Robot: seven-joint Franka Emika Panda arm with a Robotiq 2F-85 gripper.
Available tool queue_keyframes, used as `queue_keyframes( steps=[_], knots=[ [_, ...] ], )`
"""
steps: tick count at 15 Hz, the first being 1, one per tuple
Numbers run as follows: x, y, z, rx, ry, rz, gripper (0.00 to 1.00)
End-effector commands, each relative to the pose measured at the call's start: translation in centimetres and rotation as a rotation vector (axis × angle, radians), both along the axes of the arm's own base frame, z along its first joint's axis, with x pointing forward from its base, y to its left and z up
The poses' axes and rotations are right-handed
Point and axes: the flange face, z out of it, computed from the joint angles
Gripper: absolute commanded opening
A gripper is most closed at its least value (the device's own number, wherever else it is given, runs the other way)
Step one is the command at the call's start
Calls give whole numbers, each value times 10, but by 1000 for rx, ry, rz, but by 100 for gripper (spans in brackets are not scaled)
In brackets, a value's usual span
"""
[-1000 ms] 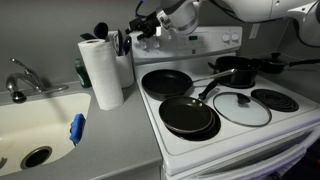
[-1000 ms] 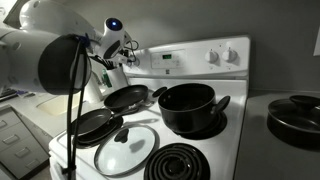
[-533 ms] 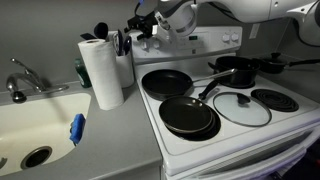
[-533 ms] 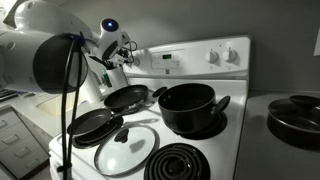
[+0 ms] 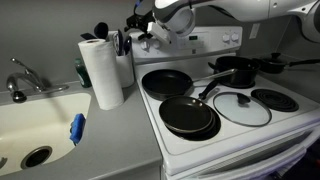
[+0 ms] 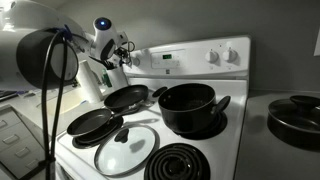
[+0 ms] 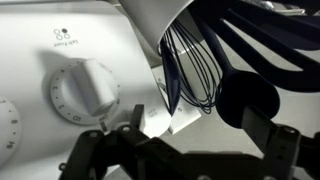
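My gripper (image 5: 141, 31) hangs above the back left corner of the white stove (image 5: 200, 140), close to a utensil holder (image 5: 124, 66) full of dark utensils. It also shows in an exterior view (image 6: 122, 53). In the wrist view the fingers (image 7: 195, 135) are spread apart with nothing between them. Just beyond them hang a wire whisk (image 7: 190, 70) and dark utensil heads (image 7: 248, 100). A white stove knob (image 7: 82, 92) sits on the back panel to the left.
Two black frying pans (image 5: 165, 82) (image 5: 188, 116), a glass lid (image 5: 241, 107) and a black pot (image 5: 236, 70) sit on the stove. A paper towel roll (image 5: 101, 70) stands beside the holder. A sink (image 5: 30, 125) with faucet (image 5: 20, 80) and a blue brush (image 5: 76, 128) lies beyond.
The gripper has turned slightly in place. Nothing else has moved.
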Motion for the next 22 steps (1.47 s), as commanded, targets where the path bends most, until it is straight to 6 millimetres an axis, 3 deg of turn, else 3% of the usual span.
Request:
queue_keyframes(
  steps=[1, 7, 17, 22],
  knots=[
    [4, -22, -5, -32, 38, -88, 100],
    [7, -23, -6, 54, 129, -108, 100],
    [6, -22, 33, 105, 160, -23, 100],
    [8, -21, 36, 149, 221, 24, 100]
  ],
)
